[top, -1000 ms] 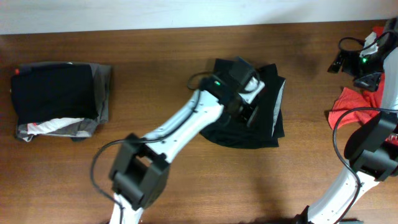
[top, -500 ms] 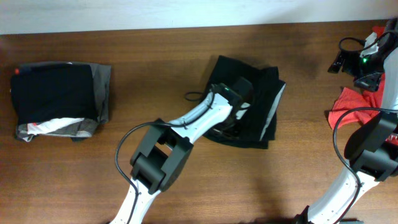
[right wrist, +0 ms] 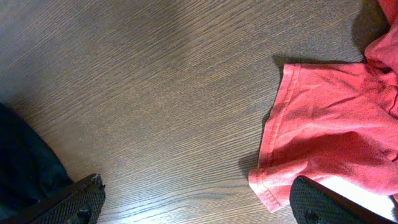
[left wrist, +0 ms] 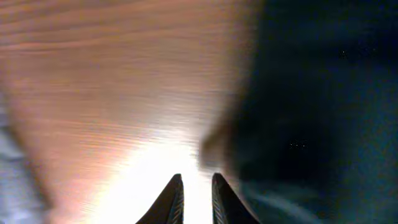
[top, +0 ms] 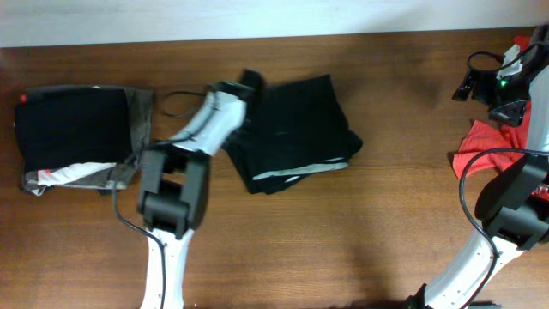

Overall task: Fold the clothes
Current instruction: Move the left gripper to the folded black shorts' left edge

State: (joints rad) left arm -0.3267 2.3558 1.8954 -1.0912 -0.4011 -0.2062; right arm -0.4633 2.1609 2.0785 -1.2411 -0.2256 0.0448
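Note:
A folded black garment [top: 292, 129] with a grey-white edge lies mid-table. It also shows as a dark blur on the right of the left wrist view [left wrist: 311, 106]. My left gripper [top: 249, 82] is at its upper-left corner; its jaws [left wrist: 196, 199] are nearly together over bare wood, with nothing between them and the black fabric just to their right. My right gripper [top: 508, 86] hangs wide open [right wrist: 199, 202] above the table at the far right, beside a red-orange garment [right wrist: 336, 118], also seen in the overhead view [top: 489, 146].
A stack of folded clothes [top: 81, 137], black on top and grey with a white stripe below, sits at the far left. The table's back edge meets a white wall [top: 257, 17]. Bare wood [top: 343, 249] lies in front.
My left arm swung left across the table. The black garment slid left with it and turned, its pale edge now facing front. The right arm has not moved.

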